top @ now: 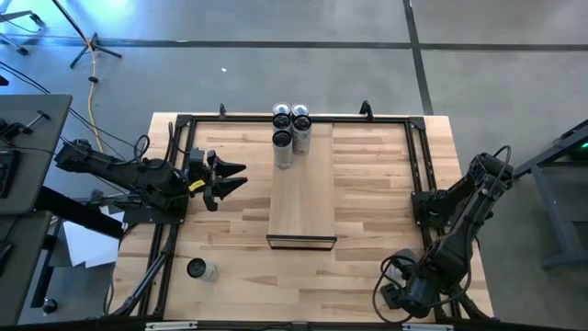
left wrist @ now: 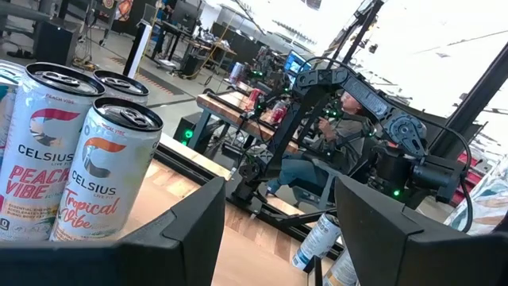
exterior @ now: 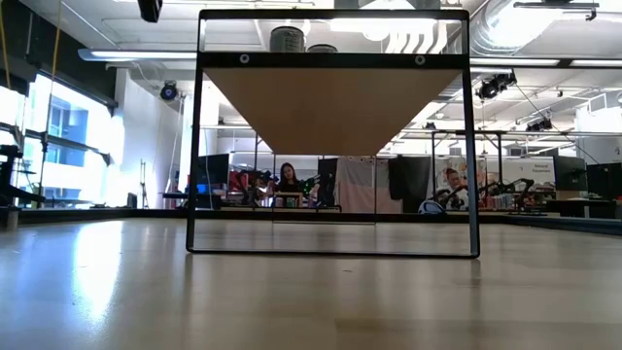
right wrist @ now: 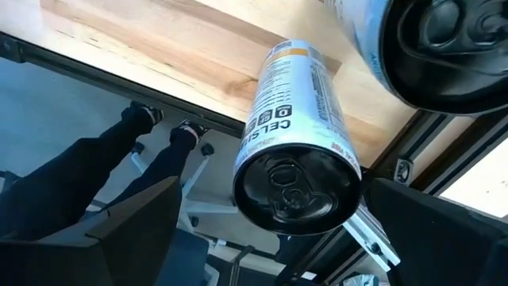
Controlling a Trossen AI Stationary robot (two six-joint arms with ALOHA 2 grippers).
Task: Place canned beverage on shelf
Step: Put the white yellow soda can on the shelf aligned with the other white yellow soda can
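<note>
Left gripper (top: 230, 177) hovered beside the shelf (top: 301, 198), jaws apart and empty. Right gripper (top: 393, 296), jaws wide, waited at the worktop (top: 367, 184) corner. Five Celsius cans (top: 291, 129) crowded the shelf's far end.

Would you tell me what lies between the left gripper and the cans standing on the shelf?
Nothing: in the high view, only bare tabletop and shelf surface separate the left gripper from the five cans.

Bright ceiling glare — foreground perhaps blurred.
</note>
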